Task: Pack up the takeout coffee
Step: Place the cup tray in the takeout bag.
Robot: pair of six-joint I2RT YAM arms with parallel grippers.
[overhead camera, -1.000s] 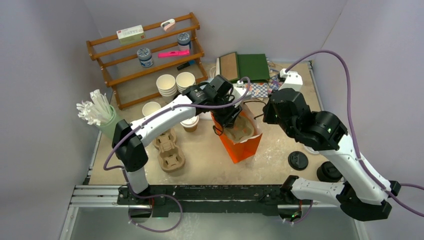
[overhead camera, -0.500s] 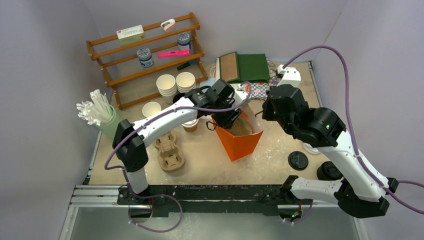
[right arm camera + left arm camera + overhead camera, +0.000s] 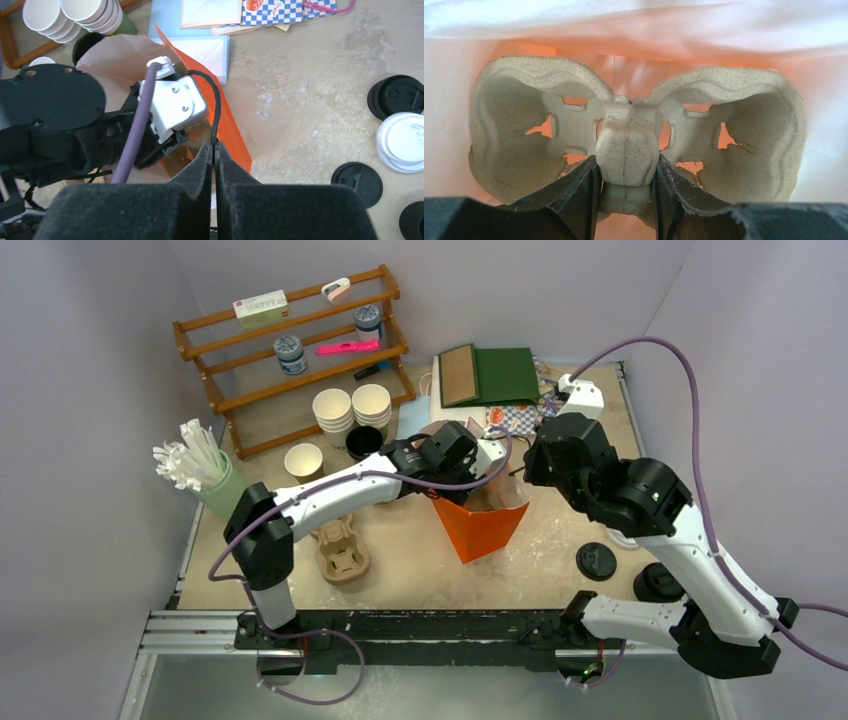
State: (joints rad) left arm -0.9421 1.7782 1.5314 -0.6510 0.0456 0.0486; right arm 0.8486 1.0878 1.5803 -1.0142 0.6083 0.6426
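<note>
The left gripper [image 3: 625,167] has sunk deeper into the orange bag [image 3: 482,532] mid-table [image 3: 540,560], its fingers clenched on the carrier's [image 3: 514,135] centre post. The right gripper [image 3: 214,150] pinches the bag's black handle [image 3: 216,112]. An open cup [image 3: 303,460] stands toward the table's left edge, before the rack [image 3: 300,370].

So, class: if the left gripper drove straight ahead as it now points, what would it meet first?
The left gripper is clamped on the carrier; straight on, it would push that into the bag, its inner wall, though the gap is unclear.
</note>
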